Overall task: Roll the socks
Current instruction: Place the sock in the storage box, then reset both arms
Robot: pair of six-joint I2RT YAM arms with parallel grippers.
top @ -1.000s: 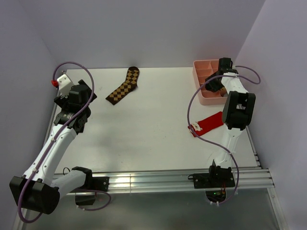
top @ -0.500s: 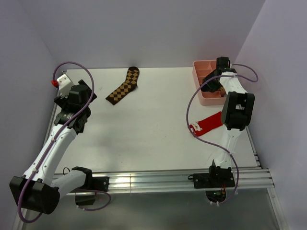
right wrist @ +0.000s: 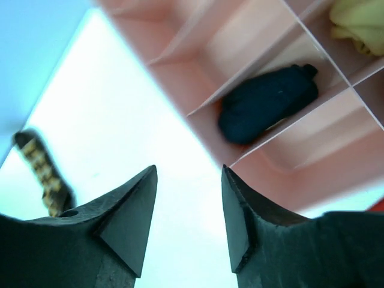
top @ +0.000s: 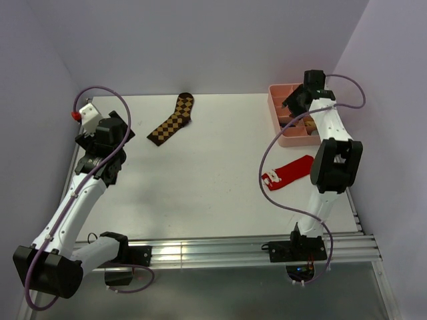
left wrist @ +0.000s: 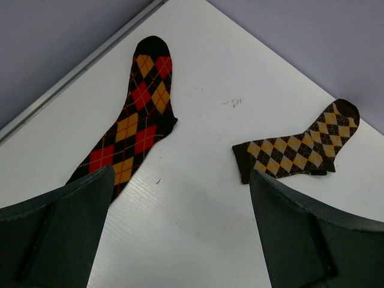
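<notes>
Worktop (left wrist: pixel 198 228): white, smooth, matt, faintly grained.
Divided tray (right wrist: pixel 318 171): pink plastic, smooth, slight sheen.
Navy sock (right wrist: pixel 267 102): soft matt knit cloth.
Argyle sock (left wrist: pixel 129 135), checkered sock (left wrist: pixel 297 150): fine knit cloth, matt.

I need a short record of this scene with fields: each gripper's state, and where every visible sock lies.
left gripper: open, above the white table
right gripper: open, at the edge of the pink divided plastic tray
dark navy sock: bunched in one tray compartment
mustard yellow sock: in another compartment, partly out of view
red sock with white trim: flat on the table, apart from the tray
brown checkered sock: flat on the table's far side
red and yellow argyle sock: flat, apart from the checkered one
</notes>
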